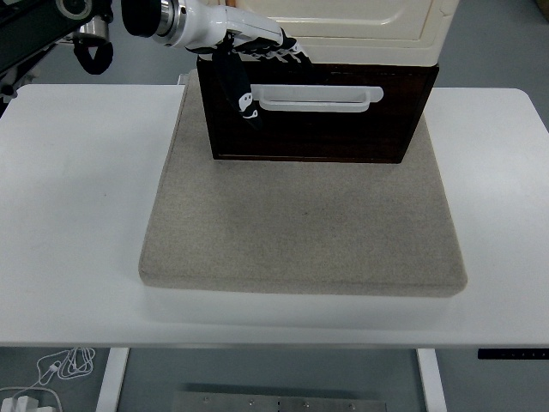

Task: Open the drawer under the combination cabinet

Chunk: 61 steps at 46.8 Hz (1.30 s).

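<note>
The left arm reaches in from the upper left, its silver wrist and white forearm shell leading to the left hand above the drawer's white handle. Its black fingers extend loosely over the drawer's top edge, holding nothing, while the thumb hangs down beside the handle's left end.
</note>
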{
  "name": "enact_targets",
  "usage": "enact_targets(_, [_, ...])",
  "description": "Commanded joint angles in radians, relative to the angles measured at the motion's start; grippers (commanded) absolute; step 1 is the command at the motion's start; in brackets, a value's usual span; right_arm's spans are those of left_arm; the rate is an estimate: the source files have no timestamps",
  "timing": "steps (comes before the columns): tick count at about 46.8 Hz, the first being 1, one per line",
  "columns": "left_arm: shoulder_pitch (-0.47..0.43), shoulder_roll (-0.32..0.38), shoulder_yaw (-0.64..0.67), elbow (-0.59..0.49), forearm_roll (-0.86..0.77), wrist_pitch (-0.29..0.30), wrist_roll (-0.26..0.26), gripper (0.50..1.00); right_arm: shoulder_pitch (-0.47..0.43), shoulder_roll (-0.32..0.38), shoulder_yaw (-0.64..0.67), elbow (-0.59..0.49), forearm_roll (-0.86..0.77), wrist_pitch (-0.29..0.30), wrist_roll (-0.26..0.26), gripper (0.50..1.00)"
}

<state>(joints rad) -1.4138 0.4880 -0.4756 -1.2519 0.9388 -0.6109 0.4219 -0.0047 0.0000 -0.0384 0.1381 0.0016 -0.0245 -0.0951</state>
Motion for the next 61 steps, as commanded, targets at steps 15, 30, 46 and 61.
enact_targets(15, [0.004,-0.081,0.009,0.042,0.028,0.0,0.001,0.996,0.0,0.0,0.0,0.0,0.0,0.0,0.0,0.928])
enact_targets(30, [0.013,-0.126,0.026,0.068,0.028,0.0,0.001,0.986,0.0,0.0,0.0,0.0,0.0,0.0,0.0,0.928])
enact_targets(46, [0.013,-0.135,0.029,0.078,0.026,0.0,0.005,0.984,0.0,0.0,0.0,0.0,0.0,0.0,0.0,0.928])
enact_targets(61, [0.013,-0.135,0.026,0.086,0.018,0.032,0.005,0.984,0.0,0.0,0.0,0.0,0.0,0.0,0.0,0.928])
